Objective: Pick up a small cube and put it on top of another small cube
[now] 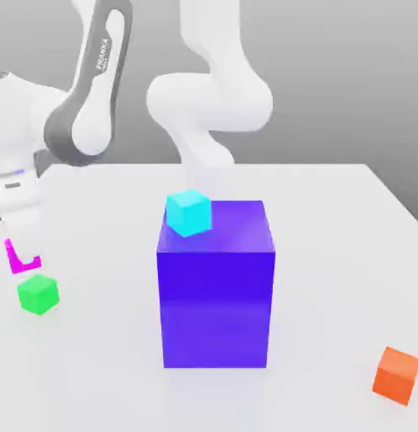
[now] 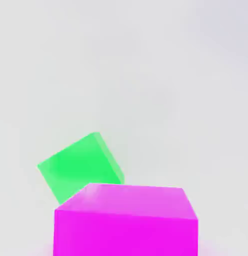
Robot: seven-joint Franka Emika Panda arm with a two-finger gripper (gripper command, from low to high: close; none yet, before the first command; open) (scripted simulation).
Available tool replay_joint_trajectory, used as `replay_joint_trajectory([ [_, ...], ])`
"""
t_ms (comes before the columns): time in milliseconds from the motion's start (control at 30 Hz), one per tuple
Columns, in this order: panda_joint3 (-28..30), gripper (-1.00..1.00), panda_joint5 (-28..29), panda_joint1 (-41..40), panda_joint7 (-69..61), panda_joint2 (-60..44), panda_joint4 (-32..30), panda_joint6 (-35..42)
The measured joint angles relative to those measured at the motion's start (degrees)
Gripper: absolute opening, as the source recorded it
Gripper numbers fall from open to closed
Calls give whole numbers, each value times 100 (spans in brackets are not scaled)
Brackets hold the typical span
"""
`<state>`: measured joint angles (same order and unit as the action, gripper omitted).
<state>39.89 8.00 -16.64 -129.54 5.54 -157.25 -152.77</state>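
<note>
The small magenta cube (image 1: 24,265) is at the exterior view's left, held between the fingers of my gripper (image 1: 23,251), which is shut on it. One white finger crosses the cube's front face. The small green cube (image 1: 37,294) rests on the white table just below and slightly right of the magenta one, apart from it. In the hand view the magenta cube (image 2: 126,220) looms close, and the green cube (image 2: 79,165) lies beyond it, turned at an angle and offset to one side.
A big blue-purple block (image 1: 216,283) stands mid-table with a cyan cube (image 1: 189,212) on its top back left corner. An orange cube (image 1: 397,375) sits near the front at the exterior view's right. The arm's links (image 1: 89,93) rise behind the left side.
</note>
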Motion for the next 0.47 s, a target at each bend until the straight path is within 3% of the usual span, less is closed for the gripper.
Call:
replay_joint_trajectory([
  [133,41,-100,-609,116,-580,-378,-9,-344],
  [367,-621,-100,-2430,-174,-1896,-1368,53,-1029],
  [400,-770,100,-2630,-281,-2039,-1480,60,-1108],
  [467,-769,100,-2630,-281,-2039,-1480,60,-1108],
])
